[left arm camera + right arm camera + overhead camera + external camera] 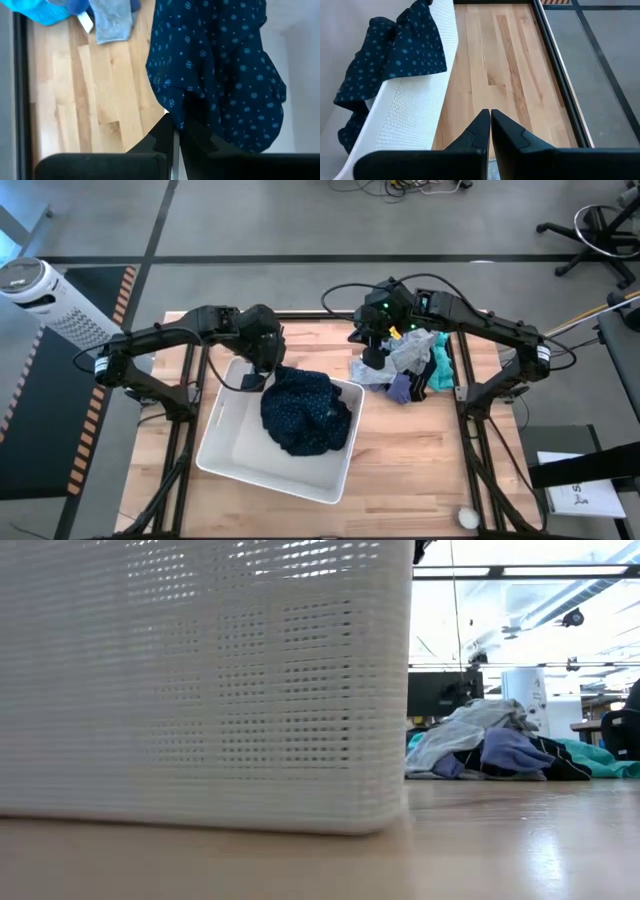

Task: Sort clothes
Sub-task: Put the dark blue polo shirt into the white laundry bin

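I used the white bin [235, 445] as my reference. The navy dotted garment [305, 412] sat mostly inside it, heaped toward the bin's far right corner, with a fold draped over the rim on the far side; the right wrist view showed that fold [415, 47] hanging over the bin wall [410, 105].

The left gripper [262, 368] was over the bin's far edge, directly above the garment's upper end. From the left wrist view its fingers [167, 132] looked pressed together with the navy cloth [220, 75] bunched right at the tips, so I read it as clamped on the garment, cloth hanging below and ahead of the tips.

The right gripper [374, 352] was off the bin, just past its far right corner, raised over the near edge of the pile of remaining clothes [410, 365]. In the right wrist view its fingers [490, 130] were together with nothing between them and bare wood ahead.

The pile lay on the table [420, 460] beside the bin, not touching it: grey garment [460, 735] on top, lavender piece [505, 752] just below it, black garment [555, 762] under that, teal garment [600, 758] on the side farthest from the bin. In the low view the bin wall [200, 680] filled most of the frame, with the pile behind and to one side of it.
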Motion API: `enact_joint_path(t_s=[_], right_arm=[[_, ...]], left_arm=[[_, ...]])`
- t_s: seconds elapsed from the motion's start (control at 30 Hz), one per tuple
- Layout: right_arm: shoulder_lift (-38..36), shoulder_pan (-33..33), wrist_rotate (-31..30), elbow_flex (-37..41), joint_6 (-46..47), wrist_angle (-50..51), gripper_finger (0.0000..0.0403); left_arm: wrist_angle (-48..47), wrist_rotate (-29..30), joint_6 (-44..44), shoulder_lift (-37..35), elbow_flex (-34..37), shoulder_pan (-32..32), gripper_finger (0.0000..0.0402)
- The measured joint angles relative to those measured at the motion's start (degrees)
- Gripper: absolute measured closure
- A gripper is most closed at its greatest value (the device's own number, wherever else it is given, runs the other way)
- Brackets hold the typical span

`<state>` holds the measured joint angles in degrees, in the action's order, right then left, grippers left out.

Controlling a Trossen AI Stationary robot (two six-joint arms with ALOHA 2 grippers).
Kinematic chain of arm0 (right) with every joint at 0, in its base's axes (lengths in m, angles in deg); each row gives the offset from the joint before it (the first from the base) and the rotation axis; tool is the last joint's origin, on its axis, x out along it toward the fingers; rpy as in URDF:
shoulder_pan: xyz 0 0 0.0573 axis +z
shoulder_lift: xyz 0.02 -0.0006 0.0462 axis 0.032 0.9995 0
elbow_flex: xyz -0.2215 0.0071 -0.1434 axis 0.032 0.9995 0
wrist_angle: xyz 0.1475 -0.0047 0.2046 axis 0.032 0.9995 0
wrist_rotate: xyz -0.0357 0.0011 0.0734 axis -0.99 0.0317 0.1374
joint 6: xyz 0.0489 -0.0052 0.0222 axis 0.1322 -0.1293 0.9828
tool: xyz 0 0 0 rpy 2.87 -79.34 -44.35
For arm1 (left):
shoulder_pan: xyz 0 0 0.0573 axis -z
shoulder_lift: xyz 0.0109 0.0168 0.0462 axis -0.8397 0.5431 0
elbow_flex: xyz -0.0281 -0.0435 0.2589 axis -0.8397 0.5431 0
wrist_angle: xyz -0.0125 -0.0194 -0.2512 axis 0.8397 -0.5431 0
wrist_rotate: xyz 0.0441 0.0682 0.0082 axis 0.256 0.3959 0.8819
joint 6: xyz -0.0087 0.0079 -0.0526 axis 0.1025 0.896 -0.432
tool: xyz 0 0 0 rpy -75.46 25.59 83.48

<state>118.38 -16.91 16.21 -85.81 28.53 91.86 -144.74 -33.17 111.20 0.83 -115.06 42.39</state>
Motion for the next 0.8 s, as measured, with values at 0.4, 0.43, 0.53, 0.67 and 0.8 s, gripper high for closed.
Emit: enact_joint_path(t_s=[0.4,0.43,0.53,0.67,0.8], right_arm=[[0.0,0.0,0.0,0.0,2.3,0.0,0.0337],[0.0,0.0,0.0,0.0,2.3,0.0,0.0326],[0.0,0.0,0.0,0.0,2.5,-0.1,0.0296],[0.0,0.0,0.0,0.0,2.5,-0.1,0.0265],[0.0,0.0,0.0,0.0,2.5,-0.2,0.0247]], left_arm=[[0.7,0.2,-0.8,-0.1,-0.3,0.0,0.0363],[0.9,0.2,-1.1,-0.1,-0.3,0.0,0.0356],[2.1,0.1,-1.5,-0.1,-0.3,0.0,0.0338],[1.9,0.1,-0.5,-0.1,-0.3,0.0,0.033],[2.0,1.2,-0.1,0.0,0.5,0.0,0.0335]])
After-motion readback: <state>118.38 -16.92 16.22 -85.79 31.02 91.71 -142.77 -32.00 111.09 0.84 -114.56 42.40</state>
